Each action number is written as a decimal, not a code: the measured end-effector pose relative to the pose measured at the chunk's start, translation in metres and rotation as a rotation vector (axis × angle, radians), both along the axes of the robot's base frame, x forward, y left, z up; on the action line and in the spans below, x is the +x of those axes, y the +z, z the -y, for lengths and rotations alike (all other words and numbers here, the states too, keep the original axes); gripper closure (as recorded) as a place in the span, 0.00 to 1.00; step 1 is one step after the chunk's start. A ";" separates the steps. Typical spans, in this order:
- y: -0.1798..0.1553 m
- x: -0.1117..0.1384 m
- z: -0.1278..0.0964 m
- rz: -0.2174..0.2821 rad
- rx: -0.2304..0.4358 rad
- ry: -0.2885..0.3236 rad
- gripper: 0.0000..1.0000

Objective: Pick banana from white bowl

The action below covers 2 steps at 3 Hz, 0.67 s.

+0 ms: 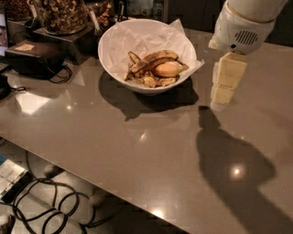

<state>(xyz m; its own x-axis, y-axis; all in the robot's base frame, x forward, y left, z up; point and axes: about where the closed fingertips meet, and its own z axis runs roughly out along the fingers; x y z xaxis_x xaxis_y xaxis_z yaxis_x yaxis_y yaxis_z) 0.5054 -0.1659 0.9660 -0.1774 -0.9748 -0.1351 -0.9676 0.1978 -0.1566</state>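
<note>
The white bowl (111, 61) stands at the back middle of the grey table, lined with crinkled white paper (137, 36). The banana (153, 59), long, curved and dark brown with yellow streaks, lies across the bowl's middle. In front of it are a short plump yellow piece (167, 69) and small brownish peel scraps (149, 81). My gripper (225, 84), cream coloured under a white wrist housing (240, 27), hangs above the table just right of the bowl, level with its rim. It touches nothing.
A jar of nuts (59, 13) on a dark stand and a black case (32, 55) with a cable sit at the back left. The table's front edge runs diagonally at lower left, with cables on the floor (46, 205) below.
</note>
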 end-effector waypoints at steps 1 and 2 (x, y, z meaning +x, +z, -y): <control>0.003 0.007 -0.008 0.029 0.015 0.008 0.00; 0.002 0.013 -0.011 0.038 0.037 0.010 0.00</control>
<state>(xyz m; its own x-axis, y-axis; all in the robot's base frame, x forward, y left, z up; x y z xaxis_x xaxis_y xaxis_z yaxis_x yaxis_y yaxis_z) 0.5184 -0.1552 0.9677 -0.1622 -0.9706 -0.1776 -0.9631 0.1949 -0.1857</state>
